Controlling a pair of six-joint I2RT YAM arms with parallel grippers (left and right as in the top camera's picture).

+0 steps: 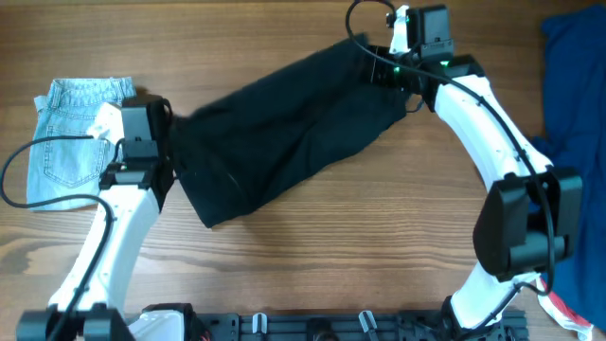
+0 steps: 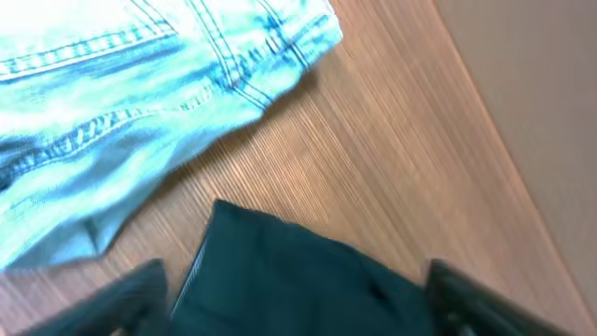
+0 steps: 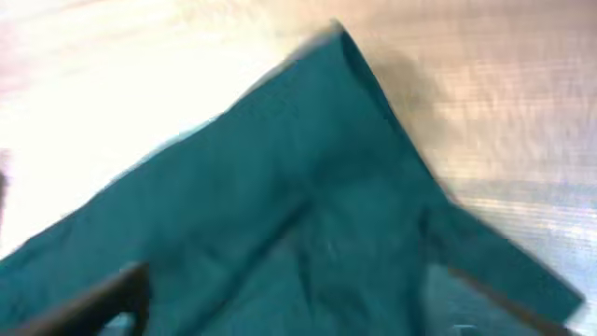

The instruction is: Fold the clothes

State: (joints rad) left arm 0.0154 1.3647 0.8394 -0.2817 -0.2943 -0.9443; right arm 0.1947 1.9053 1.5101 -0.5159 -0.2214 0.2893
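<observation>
Clothes (image 1: 284,133) lie diagonally, corner near denim shorts (image 1: 74,123).

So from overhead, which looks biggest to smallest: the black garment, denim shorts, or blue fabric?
1. black garment: clearly largest.
2 or 3. blue fabric and denim shorts: visible areas look alike; the fabric runs off the picture's edge, so I can't rank them.

Wood-grain table (image 1: 379,227) before me, black clothes (image 1: 284,133) spread across its middle, light-blue denim shorts (image 1: 71,133) at my left, royal-blue fabric (image 1: 573,76) at my right edge
</observation>
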